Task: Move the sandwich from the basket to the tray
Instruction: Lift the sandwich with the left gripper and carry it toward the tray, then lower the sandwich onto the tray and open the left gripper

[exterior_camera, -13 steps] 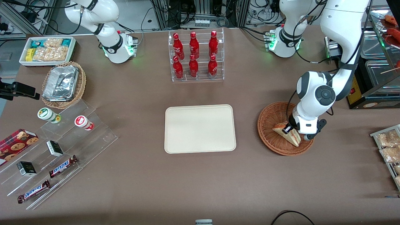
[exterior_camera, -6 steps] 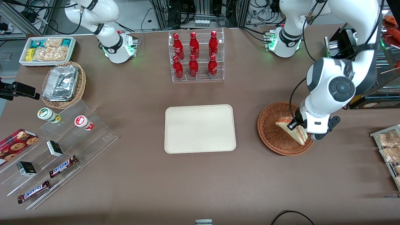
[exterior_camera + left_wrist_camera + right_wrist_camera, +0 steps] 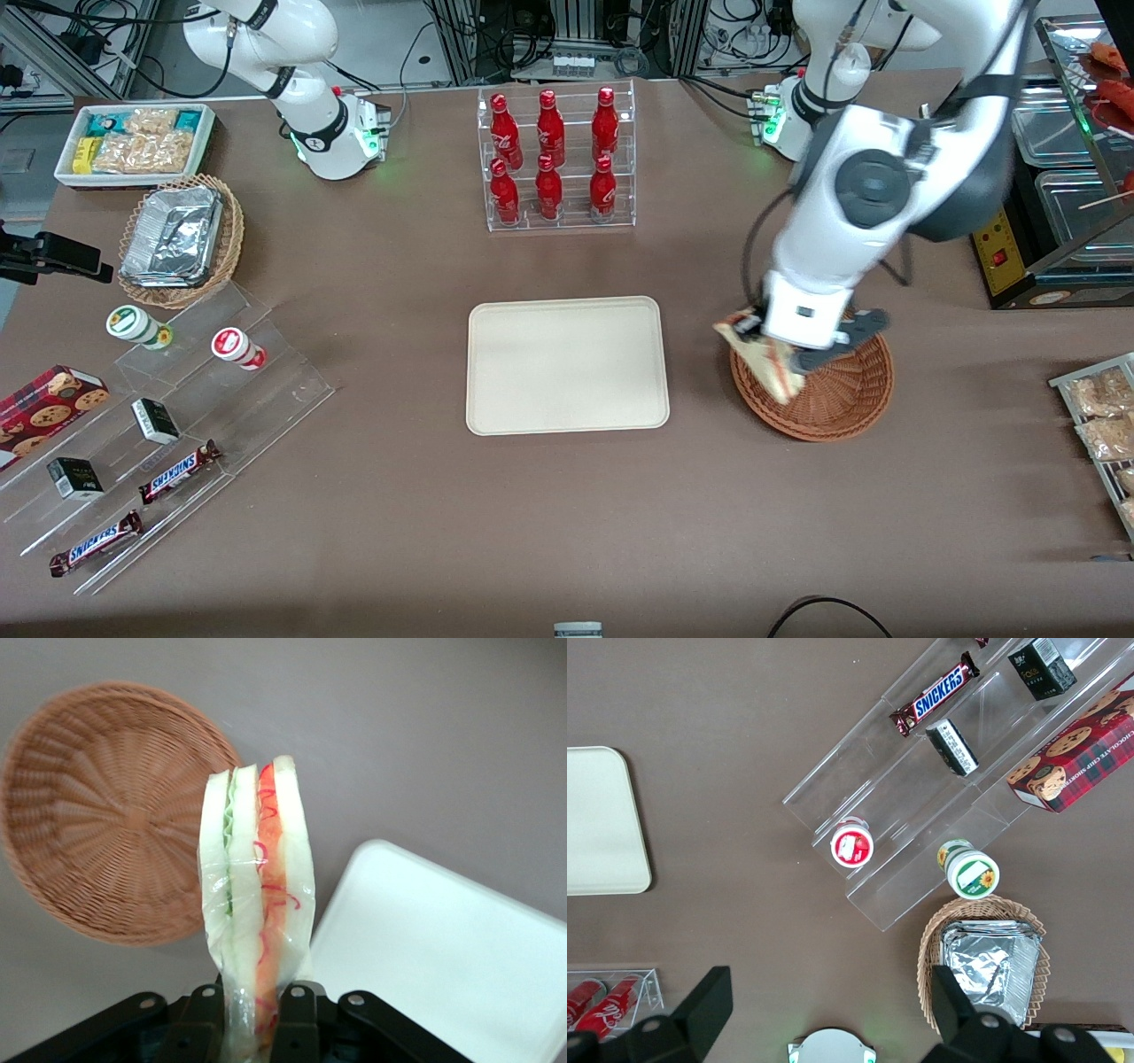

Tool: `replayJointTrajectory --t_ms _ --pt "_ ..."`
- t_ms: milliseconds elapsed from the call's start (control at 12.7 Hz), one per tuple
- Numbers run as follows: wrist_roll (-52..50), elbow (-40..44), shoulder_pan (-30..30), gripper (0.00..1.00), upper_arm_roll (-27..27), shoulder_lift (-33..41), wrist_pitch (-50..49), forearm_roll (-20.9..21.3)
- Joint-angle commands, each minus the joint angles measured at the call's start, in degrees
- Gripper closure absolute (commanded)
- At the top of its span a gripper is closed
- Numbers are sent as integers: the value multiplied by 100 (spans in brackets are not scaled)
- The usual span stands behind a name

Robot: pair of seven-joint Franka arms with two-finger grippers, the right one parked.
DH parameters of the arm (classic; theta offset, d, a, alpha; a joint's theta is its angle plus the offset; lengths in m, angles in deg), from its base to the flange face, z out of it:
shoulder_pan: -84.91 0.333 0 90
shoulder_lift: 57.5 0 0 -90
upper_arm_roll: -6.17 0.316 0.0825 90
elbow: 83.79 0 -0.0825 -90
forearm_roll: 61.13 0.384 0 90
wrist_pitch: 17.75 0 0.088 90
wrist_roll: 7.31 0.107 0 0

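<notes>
The wrapped sandwich (image 3: 769, 361) (image 3: 255, 904) hangs in the air, pinched by my gripper (image 3: 772, 347) (image 3: 251, 1028), which is shut on its narrow end. It shows white bread with orange-red and green filling. It is lifted clear of the reddish-brown wicker basket (image 3: 842, 399) (image 3: 97, 806), above the basket's rim on the tray side. The basket holds nothing. The cream-white tray (image 3: 567, 365) (image 3: 443, 948) (image 3: 594, 819) lies flat at the table's middle, bare, a short way toward the parked arm's end from the sandwich.
A clear rack of red bottles (image 3: 555, 159) stands farther from the camera than the tray. Toward the parked arm's end are a tan basket with foil containers (image 3: 177, 237), a snack box (image 3: 135, 142) and clear steps with snacks (image 3: 159, 425). Packets (image 3: 1103, 416) lie at the working arm's end.
My gripper has lifted the sandwich out of the basket and carried it sideways toward the tray, to the basket's rim. The arm's wrist has swung over with it.
</notes>
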Motion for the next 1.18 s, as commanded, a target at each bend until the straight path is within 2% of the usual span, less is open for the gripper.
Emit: replayJointTrajectory --t_ms 0,158,395,632,1105 --pt "14 758 -658 100 68 -751 -104 81" --pt "-47 1215 -1133 100 77 -1286 -78 81" --pt "-13 1577 -1476 100 77 -1833 105 81" --pt "5 1604 -1775 100 86 -2229 852 134" --pt "31 1595 -2048 100 77 -2677 1266 379"
